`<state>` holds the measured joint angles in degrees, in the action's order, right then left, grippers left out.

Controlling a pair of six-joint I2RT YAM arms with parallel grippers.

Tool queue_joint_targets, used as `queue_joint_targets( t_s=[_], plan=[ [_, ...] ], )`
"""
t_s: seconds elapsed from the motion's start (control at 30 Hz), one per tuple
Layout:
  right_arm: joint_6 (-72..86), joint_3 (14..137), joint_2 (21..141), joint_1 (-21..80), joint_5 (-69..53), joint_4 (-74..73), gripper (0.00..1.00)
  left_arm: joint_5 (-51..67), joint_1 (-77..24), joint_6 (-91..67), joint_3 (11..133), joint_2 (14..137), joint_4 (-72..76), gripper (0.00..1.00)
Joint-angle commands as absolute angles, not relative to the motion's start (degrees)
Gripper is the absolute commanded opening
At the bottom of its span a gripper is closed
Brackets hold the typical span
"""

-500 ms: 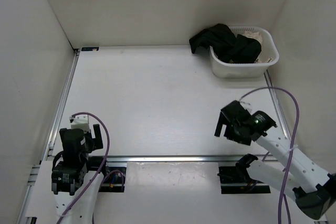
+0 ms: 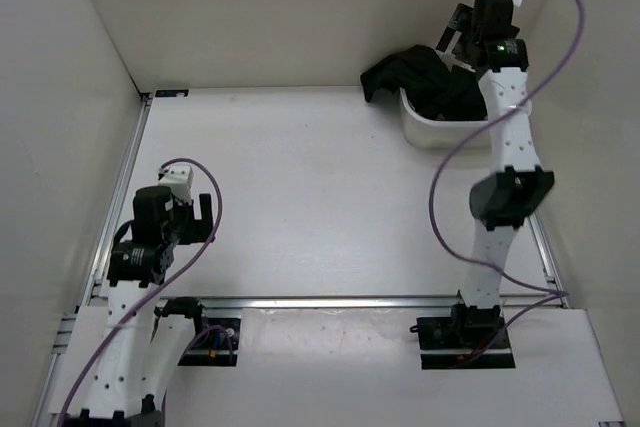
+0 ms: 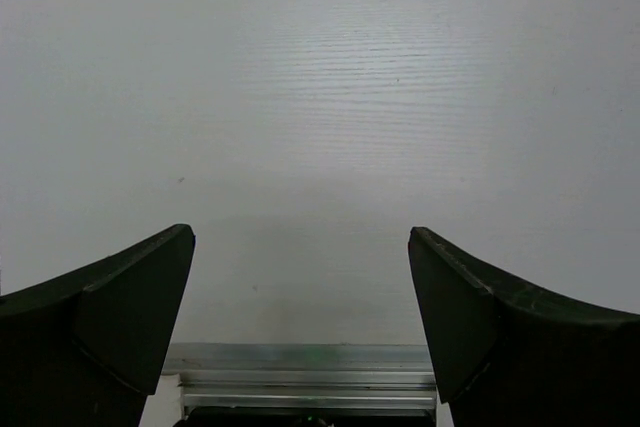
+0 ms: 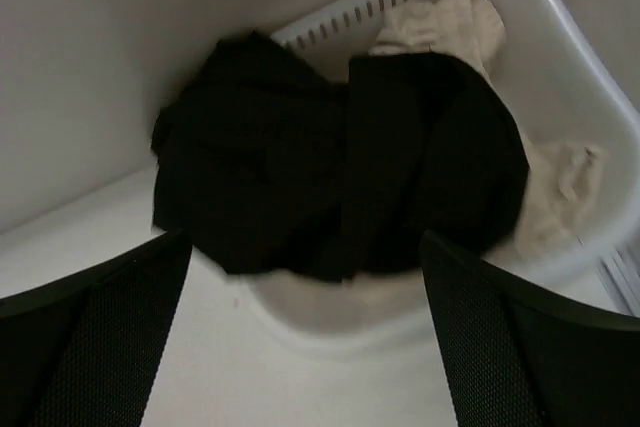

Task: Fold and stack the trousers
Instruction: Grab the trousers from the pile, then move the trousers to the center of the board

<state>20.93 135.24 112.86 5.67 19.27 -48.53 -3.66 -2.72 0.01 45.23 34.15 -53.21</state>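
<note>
Trousers (image 4: 340, 167) lie bunched in the white basket (image 4: 560, 27) at the bench's (image 2: 300, 187) far right corner, partly spilling over its rim, and with the right arm (image 2: 510, 137) poised above, jaws apart like the idle left arm's (image 2: 150, 237), the pick-up seems next: descend and pinch the fabric.

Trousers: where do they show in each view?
Top external: trousers upper right, spilling over the basket on its left side.
Left wrist: not in it.
Right wrist: trousers centre, heaped in the basket.
Shared landmark: the white basket.
</note>
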Motion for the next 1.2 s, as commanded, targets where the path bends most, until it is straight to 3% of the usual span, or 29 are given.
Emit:
queue_joint_targets(
  t_s=[0.0,0.13,0.23,0.27,0.3,0.33,0.4,0.43,0.7,0.83,1.03,1.17],
  plan=[
    [19.0,144.8,128.5,1.4,14.7,-45.2,0.99,0.3,-2.4,0.0,46.9,37.9,-46.9,1.0],
    [26.5,133.7,132.6,-1.0,6.1,-31.0,0.99,0.3,-2.4,0.0,45.9,39.7,-46.2,1.0],
    [29.6,142.2,140.7,-1.6,1.9,-30.3,0.99,-0.3,-2.4,0.0,45.3,41.0,-45.7,1.0],
    [31.6,143.3,142.8,-1.6,1.2,-29.1,0.89,-0.9,-2.4,0.0,44.7,41.0,-45.1,1.0],
    [31.6,143.3,142.8,-1.6,1.2,-29.1,0.89,-0.9,-2.4,0.0,44.6,41.0,-45.1,1.0],
    [32.2,142.0,141.0,-1.6,1.2,-28.2,0.63,-0.9,-2.4,0.0,44.6,41.0,-44.6,1.0],
    [31.6,135.5,137.0,-1.1,4.0,-24.6,0.26,-1.4,-2.4,0.0,44.6,41.0,-44.6,1.0],
    [30.1,133.3,132.3,-1.1,6.0,-23.3,0.02,-1.4,-2.4,0.0,44.6,41.0,-44.6,1.0],
    [13.6,131.2,110.1,6.6,15.2,-21.6,0.0,-1.4,-2.4,0.0,45.2,39.4,-43.5,1.0],
    [6.3,127.1,98.7,16.1,18.4,-21.6,0.0,-1.4,-2.4,0.0,46.5,37.7,-43.0,1.0],
    [14.3,119.4,88.3,27.0,21.0,-27.3,0.0,-0.4,-2.4,0.0,48.9,37.7,-43.0,1.0],
    [23.8,111.4,88.2,33.2,21.0,-31.6,0.01,0.3,-2.4,0.0,50.1,38.4,-43.0,1.0]
  ],
)
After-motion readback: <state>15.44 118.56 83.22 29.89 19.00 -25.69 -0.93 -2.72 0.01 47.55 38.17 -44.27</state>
